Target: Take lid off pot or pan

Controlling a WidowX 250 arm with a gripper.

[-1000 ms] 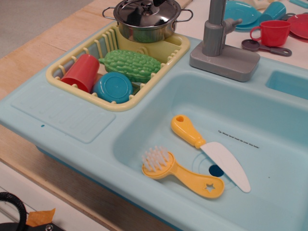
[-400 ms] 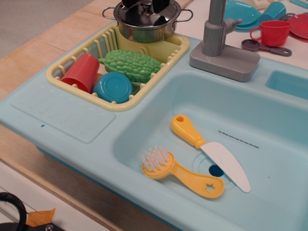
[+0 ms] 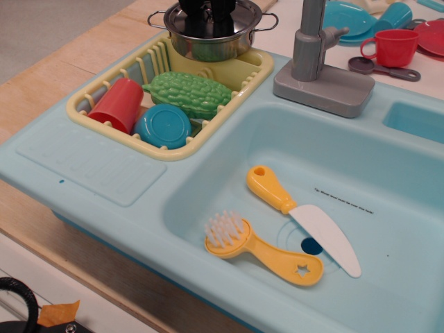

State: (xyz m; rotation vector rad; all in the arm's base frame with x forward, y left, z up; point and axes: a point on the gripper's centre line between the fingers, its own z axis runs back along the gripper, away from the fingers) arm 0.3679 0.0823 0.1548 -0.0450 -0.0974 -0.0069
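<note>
Tool (image 3: 207,19): two dark fingers (image 3: 192,17) poked down from the top edge, upper middle of the frame, right over the lid's centre; knob hidden behind them, so couldn't tell if clamped on it or just spread around it.
Lid (image 3: 239,15): sat on the pot, only a shiny sliver seen either side of the fingers.
Pot (image 3: 208,41): top centre, perched on the far end of the yellow rack (image 3: 111,123), loop handles sticking out both sides.
Rack stuff: red cup (image 3: 118,104) tipped at the left, blue dish (image 3: 163,126) beside it, bumpy green veggie (image 3: 187,94) just below the pot.
Sink (image 3: 388,270): yellow-handled knife (image 3: 302,216) and yellow brush (image 3: 260,250) lay near each other in the basin, lower middle.
Faucet (image 3: 316,59): grey, right of the pot.
Worktop (image 3: 62,66): wooden, upper left.
</note>
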